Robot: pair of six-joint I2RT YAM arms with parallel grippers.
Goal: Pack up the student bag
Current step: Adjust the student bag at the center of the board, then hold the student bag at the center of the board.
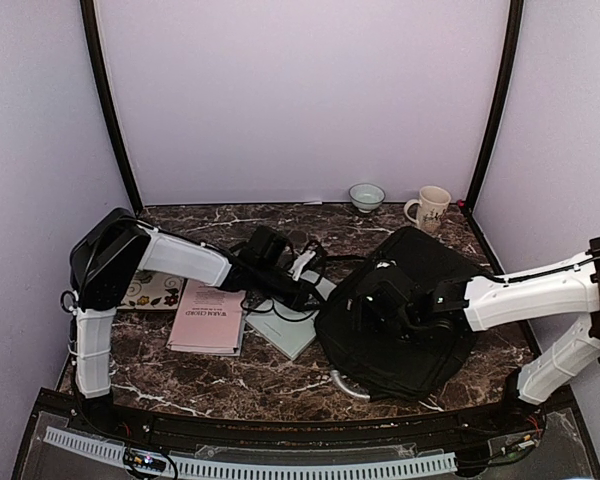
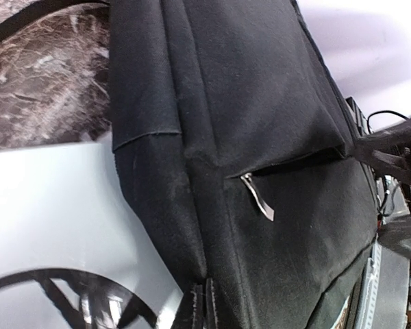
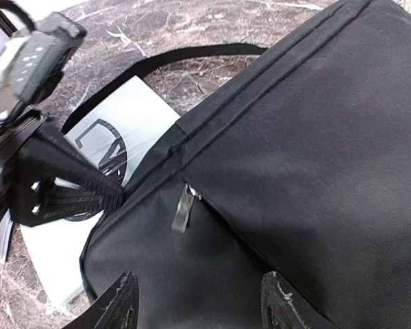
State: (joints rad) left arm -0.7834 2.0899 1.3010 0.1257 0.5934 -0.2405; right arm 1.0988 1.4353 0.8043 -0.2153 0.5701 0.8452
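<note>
Spreading across the whole floor of the overhead view, the dark marble table [image 1: 280,375] carries everything else. The student bag [image 1: 400,365] lies flat on it, filling the stretch from the centre out toward 3 o'clock, one corner pointing at 12. Its long strap [image 3: 192,55] curves over the marble off the bag's 10 o'clock side.

The left arm [image 1: 180,258] reaches in from 9 o'clock. The left gripper [image 3: 116,197] has its jaws pressed together, tips against the bag's 9 o'clock edge; whether any fabric is pinched between them cannot be told. The right arm [image 1: 530,292] comes in from 3 o'clock. The right gripper [image 3: 198,308] hangs over the bag's top with its jaws spread wide apart and nothing between them.

A pale grey book [image 1: 290,330] sits at the bag's 9 o'clock side, one corner tucked under the bag. A pink book [image 1: 208,318] lies just beside it, further toward 9 o'clock, and a floral card [image 1: 152,290] touches the pink book's far side.

At the table's far rim, near 1 o'clock, stands a cream mug [image 1: 430,208], and a small bowl [image 1: 366,196] stands near it toward 12. A metal zipper pull [image 3: 183,208] rests on the bag's seam, just ahead of the right gripper's fingers.
</note>
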